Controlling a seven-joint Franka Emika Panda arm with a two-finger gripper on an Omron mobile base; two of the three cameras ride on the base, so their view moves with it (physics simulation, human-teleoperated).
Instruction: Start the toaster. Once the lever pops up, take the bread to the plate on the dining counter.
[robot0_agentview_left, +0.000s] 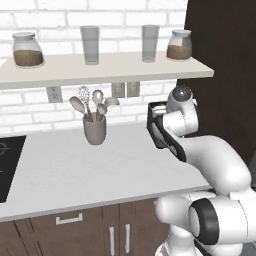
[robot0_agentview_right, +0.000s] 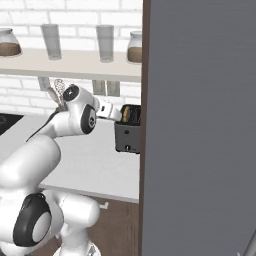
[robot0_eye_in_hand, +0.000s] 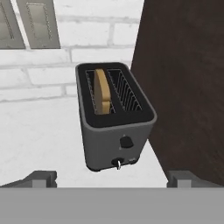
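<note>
The black toaster (robot0_eye_in_hand: 114, 131) stands on the white counter against the brick wall, beside a dark tall panel. A tan slice of bread (robot0_eye_in_hand: 102, 91) sits upright in its left slot, its top above the slot. A small lever (robot0_eye_in_hand: 117, 163) and a round knob (robot0_eye_in_hand: 126, 141) show on the front face. My gripper (robot0_eye_in_hand: 113, 177) is open, a short way in front of and above the toaster, holding nothing. In the right base view my hand reaches toward the toaster (robot0_agentview_right: 128, 131). My arm partly covers the toaster (robot0_agentview_left: 154, 125) in the left base view. The plate and the dining counter are out of view.
A grey utensil cup (robot0_agentview_left: 94, 129) with spoons and a whisk stands to the left on the counter (robot0_agentview_left: 75, 170). A shelf (robot0_agentview_left: 100, 70) above carries jars and glasses. The dark panel (robot0_eye_in_hand: 188, 78) rises right of the toaster. A cooktop (robot0_agentview_left: 7, 165) lies at far left.
</note>
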